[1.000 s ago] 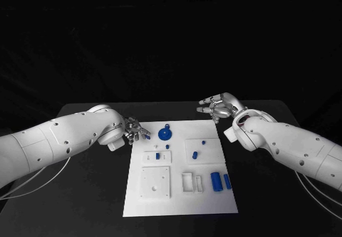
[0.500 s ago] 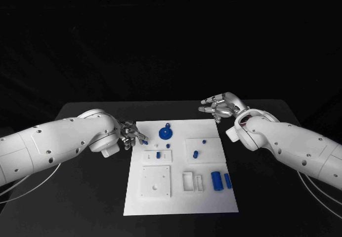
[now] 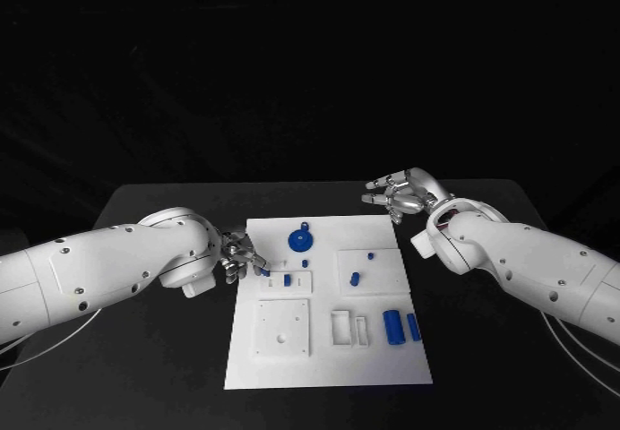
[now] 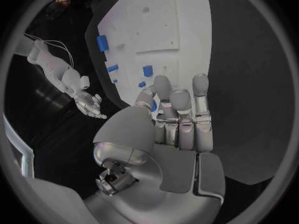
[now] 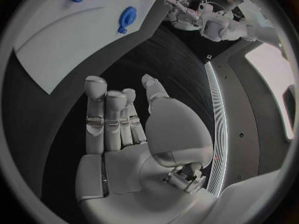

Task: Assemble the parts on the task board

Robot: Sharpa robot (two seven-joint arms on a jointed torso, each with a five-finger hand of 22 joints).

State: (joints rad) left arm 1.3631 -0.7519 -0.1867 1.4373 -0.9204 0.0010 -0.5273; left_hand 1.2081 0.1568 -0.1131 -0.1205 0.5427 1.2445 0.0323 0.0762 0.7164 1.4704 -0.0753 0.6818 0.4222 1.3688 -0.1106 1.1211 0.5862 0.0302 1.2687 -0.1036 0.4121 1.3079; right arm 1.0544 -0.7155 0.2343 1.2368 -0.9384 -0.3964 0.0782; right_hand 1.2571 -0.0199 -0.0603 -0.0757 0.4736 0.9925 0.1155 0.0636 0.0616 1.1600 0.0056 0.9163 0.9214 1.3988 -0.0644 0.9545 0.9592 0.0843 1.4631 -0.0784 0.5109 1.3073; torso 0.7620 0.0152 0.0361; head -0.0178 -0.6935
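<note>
The white task board (image 3: 323,363) lies in the middle of the black table. My left hand (image 3: 236,253) hangs over the board's left edge and pinches a small blue part (image 3: 263,270) between thumb and finger; the same part (image 4: 153,106) peeks out beside the fingers (image 4: 181,109) in the left wrist view. A blue wheel (image 3: 298,239) sits near the far edge. Small blue pegs (image 3: 353,279) stand in the raised white blocks. A blue cylinder (image 3: 391,328) and a blue bar (image 3: 412,329) lie at the near right. My right hand (image 3: 403,194) hovers open beyond the board's far right corner.
Bare black table (image 3: 155,358) surrounds the board on all sides. A square white block with holes (image 3: 283,330) and a slotted white block (image 3: 348,329) sit on the board's near half. In the right wrist view the board (image 5: 56,45) and wheel (image 5: 127,16) lie ahead of my open right hand (image 5: 124,129).
My left hand has moved toward me along the board's left edge, carrying the small blue part. The right hand has stayed where it was.
</note>
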